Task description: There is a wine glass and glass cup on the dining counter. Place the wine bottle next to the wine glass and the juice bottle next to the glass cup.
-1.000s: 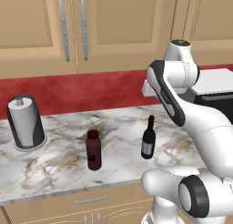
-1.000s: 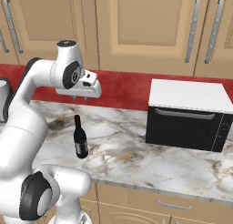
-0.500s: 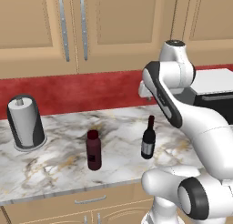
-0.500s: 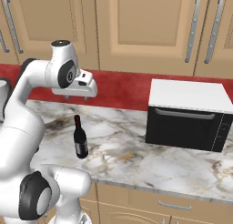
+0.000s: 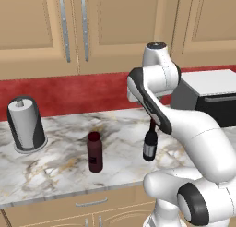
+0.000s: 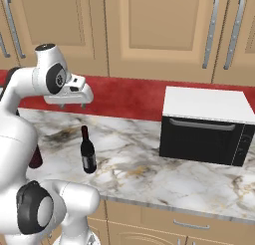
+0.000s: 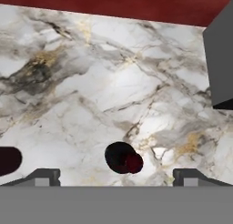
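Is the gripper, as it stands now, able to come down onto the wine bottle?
Probably yes. The gripper hangs above the wine bottle with jaws open, and the hand view looks straight down on its red top. Nothing lies between; the juice bottle stands apart to one side.

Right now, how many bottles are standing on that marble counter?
2. The slim black wine bottle stands near the counter's front, below the raised gripper. The stubby maroon juice bottle stands beside it, toward the paper towel roll. None seems hidden.

no text can be read; the wine bottle (image 6: 88,151) label is a blank pale patch.
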